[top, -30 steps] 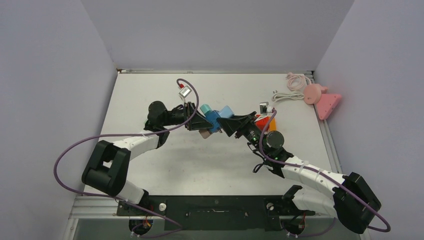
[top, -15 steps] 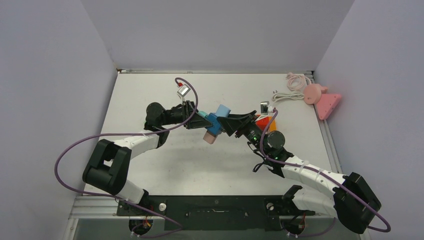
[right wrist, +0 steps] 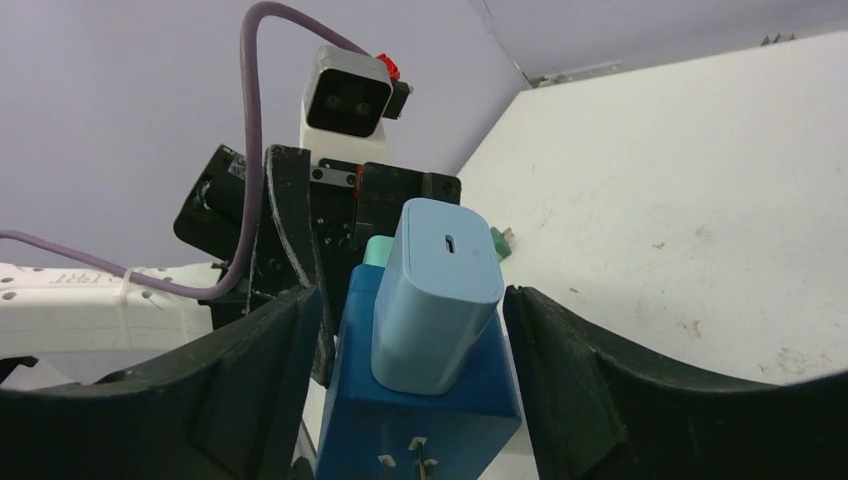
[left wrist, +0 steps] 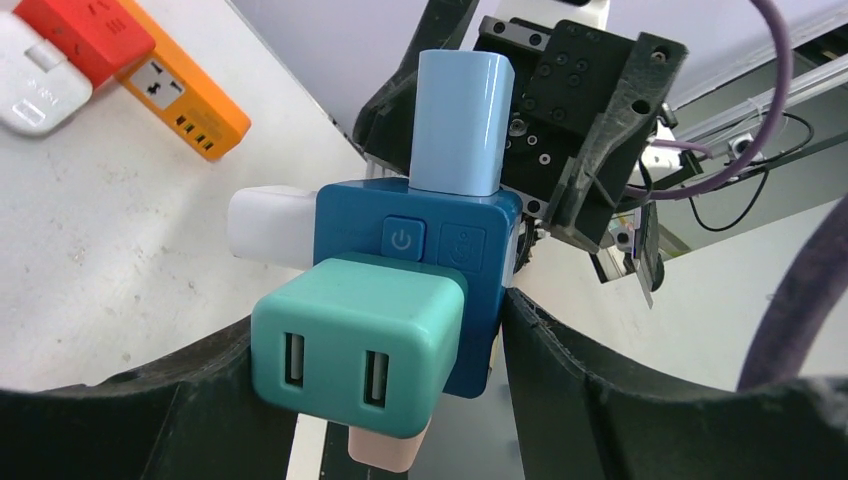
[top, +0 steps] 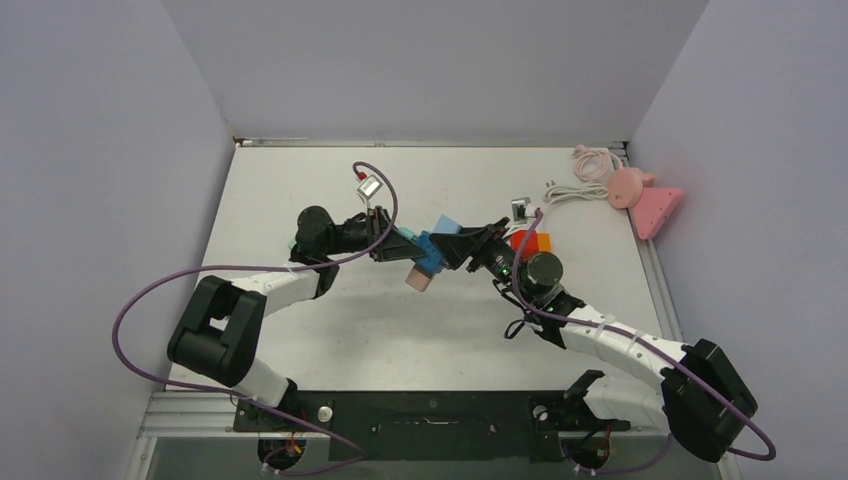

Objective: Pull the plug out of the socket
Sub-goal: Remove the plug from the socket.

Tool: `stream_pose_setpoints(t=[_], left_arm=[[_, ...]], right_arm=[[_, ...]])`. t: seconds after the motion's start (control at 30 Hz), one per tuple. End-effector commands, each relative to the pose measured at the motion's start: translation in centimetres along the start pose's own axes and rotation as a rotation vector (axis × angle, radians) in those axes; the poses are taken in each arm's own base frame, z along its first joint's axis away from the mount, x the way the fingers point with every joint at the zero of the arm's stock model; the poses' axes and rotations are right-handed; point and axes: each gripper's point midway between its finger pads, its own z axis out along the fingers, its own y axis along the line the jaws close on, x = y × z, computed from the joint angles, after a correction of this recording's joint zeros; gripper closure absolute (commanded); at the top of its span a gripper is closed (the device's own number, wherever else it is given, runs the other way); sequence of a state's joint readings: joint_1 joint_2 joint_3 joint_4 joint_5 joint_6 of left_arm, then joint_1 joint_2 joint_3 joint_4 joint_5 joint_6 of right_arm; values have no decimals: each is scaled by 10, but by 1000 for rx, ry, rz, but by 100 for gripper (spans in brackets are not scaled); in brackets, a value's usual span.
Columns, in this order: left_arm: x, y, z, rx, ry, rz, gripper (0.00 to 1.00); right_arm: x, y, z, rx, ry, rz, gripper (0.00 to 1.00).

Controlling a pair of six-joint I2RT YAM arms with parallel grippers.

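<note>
The dark blue cube-shaped socket block (left wrist: pixel 420 270) carries two small square buttons on one face: the left button (left wrist: pixel 402 239) shows a round power symbol, the right button (left wrist: pixel 463 246) an icon too blurred to name. In the right wrist view the white arm link (right wrist: pixel 60 310) bears a short line of dark lettering, upside down and too small to read.

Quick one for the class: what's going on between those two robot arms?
Two arms have a blue socket cube between them. The right end effector is opening around the cube; the left end effector grips the cube's sides, with the teal USB charger plugged into it. That charger looks fully seated, so nothing is pulled yet. A light blue charger, white plug and pink plug also sit in the cube.
</note>
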State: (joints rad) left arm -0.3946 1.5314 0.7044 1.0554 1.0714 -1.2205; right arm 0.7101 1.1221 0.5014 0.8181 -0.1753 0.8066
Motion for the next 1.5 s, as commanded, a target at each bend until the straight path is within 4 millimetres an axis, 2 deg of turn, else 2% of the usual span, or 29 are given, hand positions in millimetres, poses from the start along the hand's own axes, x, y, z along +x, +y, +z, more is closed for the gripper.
stream_pose_setpoints(t=[0.0,0.17,0.23,0.37,0.5,0.57,0.73,0.8,1.2,1.47], left_arm=[[-1,8,3,-14,-10,53,79],[3,24,3,-49,-5,8,82],[4,30,3,-62,0,-11,83],[4,30,2,-57,5,0,83],[7,35,1,-91,29,24,84],[7,38,0,-118,45,47,84],[11,48,-5,-203,97,113,84],[12,49,-7,-225,115,136,84],[12,41,-9,-205,159,209,84],[12,37,-11,-208,168,255,85]], right_arm=[[8,-5,3,-10,56,-16,28],[13,-29,-5,37,75,4,25],[13,-40,-9,61,77,19,19],[7,-58,-19,61,73,61,13],[2,-48,-16,-48,167,23,9],[6,-46,-12,-85,251,-17,10],[25,-44,-9,-188,441,-91,15],[33,-47,-10,-205,494,-93,22],[50,-53,-14,-273,566,-17,28],[61,-53,-18,-331,619,119,49]])
